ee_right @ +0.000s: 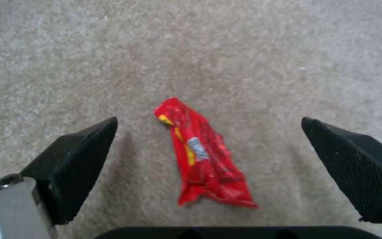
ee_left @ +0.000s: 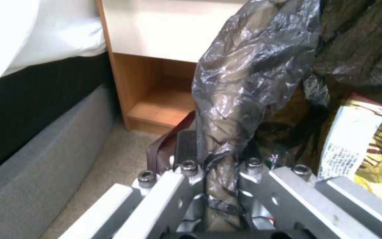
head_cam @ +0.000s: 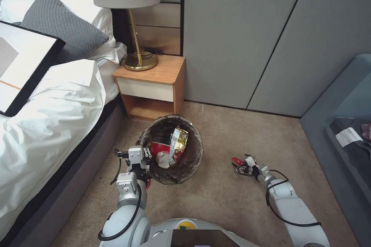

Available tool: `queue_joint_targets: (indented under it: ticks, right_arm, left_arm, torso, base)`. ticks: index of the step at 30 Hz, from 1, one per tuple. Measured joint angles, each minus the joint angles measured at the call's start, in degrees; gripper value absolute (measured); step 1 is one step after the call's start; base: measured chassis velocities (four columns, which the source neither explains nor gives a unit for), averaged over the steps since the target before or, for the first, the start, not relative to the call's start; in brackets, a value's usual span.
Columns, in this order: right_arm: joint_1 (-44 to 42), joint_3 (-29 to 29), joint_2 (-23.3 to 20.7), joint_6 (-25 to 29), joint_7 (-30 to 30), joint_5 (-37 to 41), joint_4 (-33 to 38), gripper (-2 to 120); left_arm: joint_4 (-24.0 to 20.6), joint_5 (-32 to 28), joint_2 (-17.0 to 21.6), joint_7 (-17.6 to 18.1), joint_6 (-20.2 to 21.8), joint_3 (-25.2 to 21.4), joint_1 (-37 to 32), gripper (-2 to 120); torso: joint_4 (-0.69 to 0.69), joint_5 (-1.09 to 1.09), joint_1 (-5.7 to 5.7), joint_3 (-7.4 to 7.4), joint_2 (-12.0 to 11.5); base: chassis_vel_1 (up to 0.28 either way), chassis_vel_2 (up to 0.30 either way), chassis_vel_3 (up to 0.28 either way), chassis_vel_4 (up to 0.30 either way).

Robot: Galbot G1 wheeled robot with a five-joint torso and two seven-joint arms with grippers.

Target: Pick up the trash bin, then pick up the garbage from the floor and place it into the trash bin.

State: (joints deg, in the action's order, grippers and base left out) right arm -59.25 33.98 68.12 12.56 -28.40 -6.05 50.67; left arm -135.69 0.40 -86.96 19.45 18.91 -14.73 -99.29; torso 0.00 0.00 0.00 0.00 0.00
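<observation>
Right wrist view: the right gripper [ee_right: 209,166], spread wide, straddles the red wrapper [ee_right: 202,156] — its long axis crosswise; the left gripper [ee_left: 217,172] pinches the bin [head_cam: 172,148] rim.

Trash bin [head_cam: 172,148] left of wrapper [head_cam: 237,161] on carpet [head_cam: 216,200]

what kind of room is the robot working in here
Most likely a bedroom, perhaps a hotel room: a bed with white bedding and a grey pillow, a wooden nightstand carrying a brass lamp, and carpet.
</observation>
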Motion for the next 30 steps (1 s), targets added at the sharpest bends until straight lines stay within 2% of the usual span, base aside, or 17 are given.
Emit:
queue_joint_targets:
  ticks: [4,6,7,10,11,12,13,19,26,30]
  right_arm:
    - [0.42,-0.26,1.04,-0.01,0.84,-0.40,-0.94,94]
    - [0.88,-0.35,1.73,-0.22,2.11,-1.02,-2.10,86]
    - [0.88,-0.35,1.73,-0.22,2.11,-1.02,-2.10,86]
    - [1.62,-0.38,2.28,-0.11,3.39,-1.36,-4.00,72]
    - [1.62,-0.38,2.28,-0.11,3.39,-1.36,-4.00,72]
    - [1.96,-0.38,2.44,-0.10,3.93,-1.45,-4.74,64]
    - [1.96,-0.38,2.44,-0.10,3.93,-1.45,-4.74,64]
    - [3.30,0.01,2.88,-0.54,5.32,-2.09,-8.28,39]
    - [3.25,0.63,2.15,0.01,5.32,-1.93,-9.88,25]
    - [2.43,0.85,1.87,0.00,5.34,-1.49,-8.85,22]
  left_arm:
    - [0.00,0.00,0.00,0.00,0.00,0.00,0.00,2]
    - [0.00,0.00,0.00,0.00,0.00,0.00,0.00,2]
    - [0.00,0.00,0.00,0.00,0.00,0.00,0.00,2]
    - [0.00,0.00,0.00,-0.01,0.00,0.00,0.00,2]
    - [0.00,0.00,0.00,-0.01,0.00,0.00,0.00,2]
    - [0.00,0.00,0.00,0.00,0.00,0.00,0.00,2]
    - [0.00,0.00,0.00,0.00,0.00,0.00,0.00,2]
    - [0.00,0.00,0.00,0.00,0.00,0.00,0.00,2]
    - [0.00,0.00,0.00,0.01,0.00,-0.01,0.00,2]
    - [0.00,0.00,0.00,0.00,0.00,-0.01,-0.01,2]
  torso:
    - [0.00,0.00,0.00,0.00,0.00]
    - [0.00,0.00,0.00,0.00,0.00]
    - [0.00,0.00,0.00,0.00,0.00]
    - [-0.03,-0.03,0.00,-0.01,0.01]
    - [-0.03,-0.03,0.00,-0.01,0.01]
    - [0.00,-0.03,0.00,-0.01,0.01]
    - [0.00,-0.03,0.00,-0.01,0.01]
    - [0.05,0.02,-0.01,-0.02,0.02]
    - [0.07,0.07,-0.01,-0.02,0.02]
    - [0.09,0.09,-0.01,-0.01,0.02]
  base:
    - [0.000,0.000,0.000,0.000]
    - [0.000,0.000,0.000,0.000]
    - [0.000,0.000,0.000,0.000]
    - [0.000,0.000,0.000,0.000]
    - [0.000,0.000,0.000,0.000]
    - [0.000,0.000,0.000,0.000]
    - [0.000,0.000,0.000,0.000]
    - [0.000,0.000,0.000,0.000]
    - [0.000,0.000,0.000,0.000]
    - [0.000,0.000,0.000,0.000]
